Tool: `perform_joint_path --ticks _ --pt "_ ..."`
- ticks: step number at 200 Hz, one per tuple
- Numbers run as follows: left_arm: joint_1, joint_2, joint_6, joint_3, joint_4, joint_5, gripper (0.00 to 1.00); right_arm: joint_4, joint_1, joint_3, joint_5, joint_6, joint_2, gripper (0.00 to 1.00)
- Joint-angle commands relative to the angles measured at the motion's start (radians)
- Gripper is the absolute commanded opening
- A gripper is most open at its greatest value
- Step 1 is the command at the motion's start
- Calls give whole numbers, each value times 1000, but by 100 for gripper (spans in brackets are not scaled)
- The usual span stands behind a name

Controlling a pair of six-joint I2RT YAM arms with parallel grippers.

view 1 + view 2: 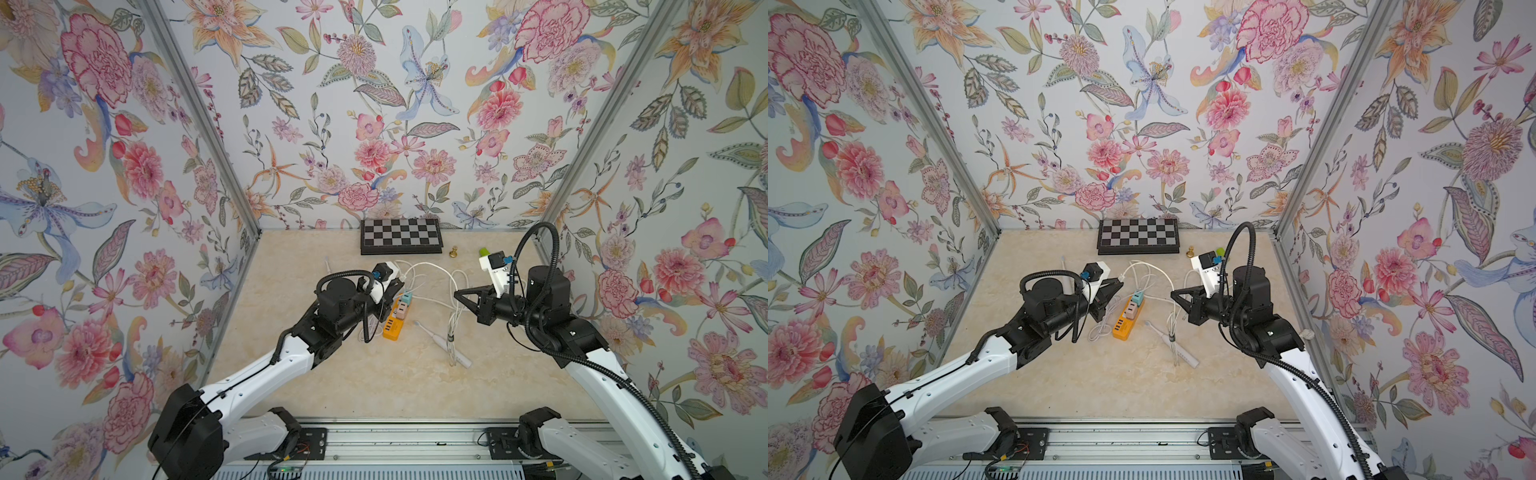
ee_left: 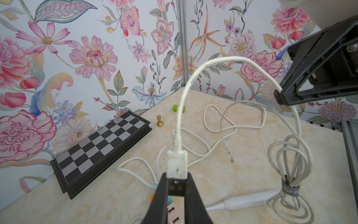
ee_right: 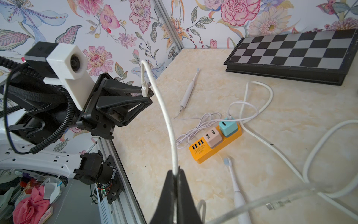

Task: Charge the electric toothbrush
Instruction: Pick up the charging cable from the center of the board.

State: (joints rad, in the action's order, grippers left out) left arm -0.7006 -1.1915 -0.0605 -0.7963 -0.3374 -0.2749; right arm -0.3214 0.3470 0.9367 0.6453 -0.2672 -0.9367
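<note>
Left gripper (image 2: 176,180): narrow, clamped on the USB plug (image 2: 176,164) of the white cable (image 2: 193,77), gripping partly on the metal shell. Right gripper (image 3: 175,172): shut on the same cable further along. The cable arcs through the air between the two.

Electric toothbrush (image 2: 246,202): lies flat on the surface (image 1: 374,386), head near the orange power strip (image 3: 215,144). The strapped cable coil (image 2: 290,155) hangs in the air below the right gripper.

Risks, as judged:
- The fingers cover part of the shell that must enter a port, so the plug may stop short or twist in the grip when pushed.
- The power strip looks light and unanchored, so a push at an angle could slide it rather than seat the plug.
- If the arms move apart, the span between them could go tight and pull the plug askew.
- Tugging the cable may swing the coil.
- Several free ports are close together on the strip and on the pink adapter (image 3: 213,138), so it would be easy to aim at the wrong one.

Hard to make out:
- The coil hides whether the cable's far end sits in the toothbrush.
- A loose small connector (image 2: 229,157) lies on the surface, and its owner is unclear in the tangle.
- In the left wrist view the gripper hides most of the strip.
- A second toothbrush (image 3: 188,89) lies further back with a thin lead, and its plug end is not traceable.
</note>
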Motion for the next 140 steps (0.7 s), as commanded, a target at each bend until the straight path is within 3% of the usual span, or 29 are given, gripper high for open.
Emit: perform_joint_path --ticks 1,30,50,71,94,119,140 --pt "-5 15 31 -21 2 31 12 -5 6 -1 -24 -13 15 4" --pt "-5 5 27 -29 11 84 10 -26 6 18 -59 -59 22 44" --pt "-8 -17 29 -48 36 101 10 -31 14 51 -92 -130 35 57" --pt "-16 -37 42 -65 58 114 10 -29 71 98 -150 -230 24 63" --pt "-36 -45 60 -78 82 119 10 -21 206 130 -265 -323 -43 65" --pt "-58 -45 71 -84 99 131 9 3 339 183 -336 -351 -159 64" --pt "-66 -40 73 -84 109 118 10 27 350 218 -354 -370 -238 60"
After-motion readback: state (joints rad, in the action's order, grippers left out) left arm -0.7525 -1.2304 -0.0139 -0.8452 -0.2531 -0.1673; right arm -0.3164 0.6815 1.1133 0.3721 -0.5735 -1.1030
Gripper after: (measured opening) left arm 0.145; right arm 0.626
